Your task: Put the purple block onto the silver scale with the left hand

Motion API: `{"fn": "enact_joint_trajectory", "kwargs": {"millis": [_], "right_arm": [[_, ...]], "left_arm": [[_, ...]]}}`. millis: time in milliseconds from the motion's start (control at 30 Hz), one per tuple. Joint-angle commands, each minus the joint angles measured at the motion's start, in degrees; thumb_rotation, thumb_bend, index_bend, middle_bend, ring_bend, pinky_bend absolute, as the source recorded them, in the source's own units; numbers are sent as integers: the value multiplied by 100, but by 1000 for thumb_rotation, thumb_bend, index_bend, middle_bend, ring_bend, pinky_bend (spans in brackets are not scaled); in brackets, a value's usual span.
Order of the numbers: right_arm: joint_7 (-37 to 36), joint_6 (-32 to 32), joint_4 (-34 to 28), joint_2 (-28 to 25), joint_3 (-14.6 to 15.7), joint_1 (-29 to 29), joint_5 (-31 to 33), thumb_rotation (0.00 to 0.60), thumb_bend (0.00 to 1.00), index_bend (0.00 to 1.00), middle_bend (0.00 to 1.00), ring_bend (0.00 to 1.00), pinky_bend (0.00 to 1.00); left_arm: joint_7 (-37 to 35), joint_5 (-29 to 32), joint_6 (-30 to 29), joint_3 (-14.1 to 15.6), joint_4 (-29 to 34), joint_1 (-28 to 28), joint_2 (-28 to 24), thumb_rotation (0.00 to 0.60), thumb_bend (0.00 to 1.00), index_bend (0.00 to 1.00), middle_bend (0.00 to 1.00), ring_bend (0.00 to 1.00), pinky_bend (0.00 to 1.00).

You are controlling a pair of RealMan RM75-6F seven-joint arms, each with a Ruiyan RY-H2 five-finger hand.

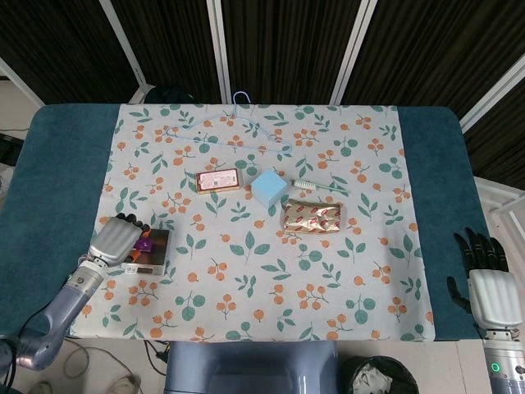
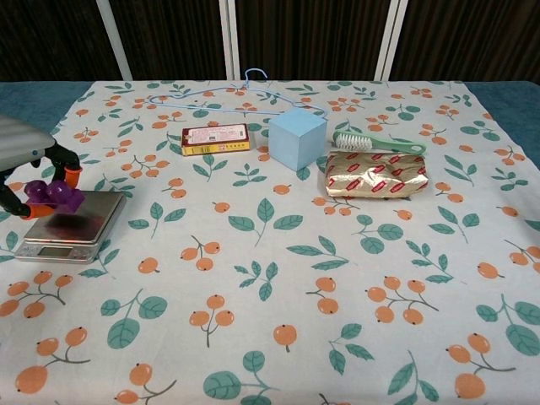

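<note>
In the head view, the purple block (image 1: 145, 244) is seen held in the fingers of the left hand (image 1: 117, 240), over the left part of the silver scale (image 1: 150, 252). Whether the block touches the pan cannot be told from above. The right hand (image 1: 486, 279) hangs off the table's right edge with fingers apart and nothing in them.

In the chest view, the purple block (image 2: 52, 195) is pinched between orange-tipped fingers (image 2: 72, 173) of the left hand (image 2: 25, 156), at the far left corner of the silver scale (image 2: 76, 226), apparently just above the pan, on which its reflection is seen. The block is judged to sit close to the pan's rim, so if it were released here it could tip or roll off onto the tablecloth. A push from the fingers on withdrawal could also shift the light scale or knock the block aside.
</note>
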State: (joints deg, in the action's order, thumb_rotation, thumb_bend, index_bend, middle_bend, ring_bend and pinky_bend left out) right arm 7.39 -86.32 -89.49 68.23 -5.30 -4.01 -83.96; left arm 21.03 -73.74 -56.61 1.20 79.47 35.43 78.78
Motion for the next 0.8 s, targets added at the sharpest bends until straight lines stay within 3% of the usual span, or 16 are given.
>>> {"fn": "enact_joint_trajectory", "kwargs": {"millis": [33,167,300,433,600,800], "right_arm": [[-15,9,10,-4,-6,-1,15,600,481,73,34,25,0],[-33,13,16,-10,-13,-2,26,600,480,72,34,25,0],[-47,-2,13,-15,-23,2,32,600,481,72,34,25,0],[-46,-18,5,-27,-32,14,50,600,481,73,34,25,0],[-28,-28,6,-22,-30,15,40,600,482,73,34,25,0],[-32,-34,-18,-33,-11,20,10,600,481,72,34,25,0]], "left_arm": [[52,26,43,-28,-11,10,44,600,262,423,418,250,351],[200,117,82,-67,31,12,77,600,251,366,367,212,335],[506,367,263,-60,227,36,-18,600,208,223,223,75,232],[946,762,288,-128,766,63,-289,600,184,148,121,1,178],[738,344,-692,-381,1738,-208,-769,600,180,136,105,0,169],[86,-501,-1822,-290,2092,-809,-1423,600,180,125,94,0,143]]}}
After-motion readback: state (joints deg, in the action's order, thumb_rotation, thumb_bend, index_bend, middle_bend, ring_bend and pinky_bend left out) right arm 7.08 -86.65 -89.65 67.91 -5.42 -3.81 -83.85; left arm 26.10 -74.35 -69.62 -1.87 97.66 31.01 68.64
